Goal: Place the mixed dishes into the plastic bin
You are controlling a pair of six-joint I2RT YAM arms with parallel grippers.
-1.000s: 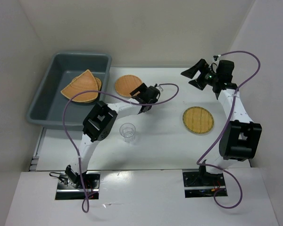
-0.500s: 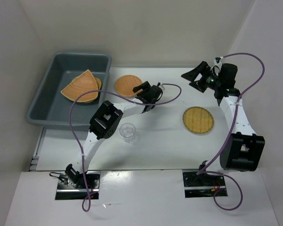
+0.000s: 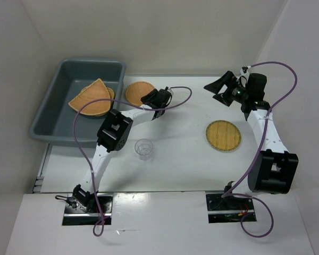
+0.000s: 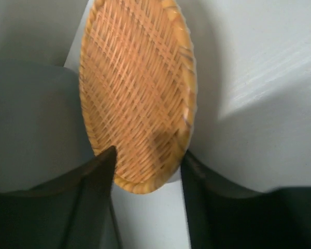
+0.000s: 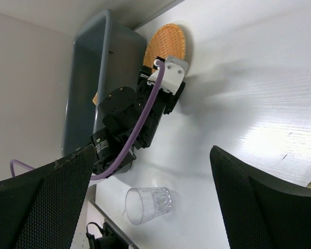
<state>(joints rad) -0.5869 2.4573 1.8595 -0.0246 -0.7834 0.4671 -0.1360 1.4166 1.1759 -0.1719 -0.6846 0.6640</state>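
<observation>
Closest to me, the cup stands upright on the table. It is well back from the left pincer, toward the arm bases, and nothing touches it. Across the table the yellow tray lies flat, on the base side of the right pincer and apart from it. The right pincer hangs above the table with its fingers spread wide and nothing between them.

Further out, the left pincer is down at the round tray. Seen from its own wrist, one finger laps over the woven face of the round tray at its near rim. The other sits against the outer edge. I can't tell whether they are really pinching it.

The bin lies just to that pincer's left, its grey wall right beside the round tray. Inside it, the triangle tray rests on top of an orange tray whose edge peeks out on the side toward the pincer.
</observation>
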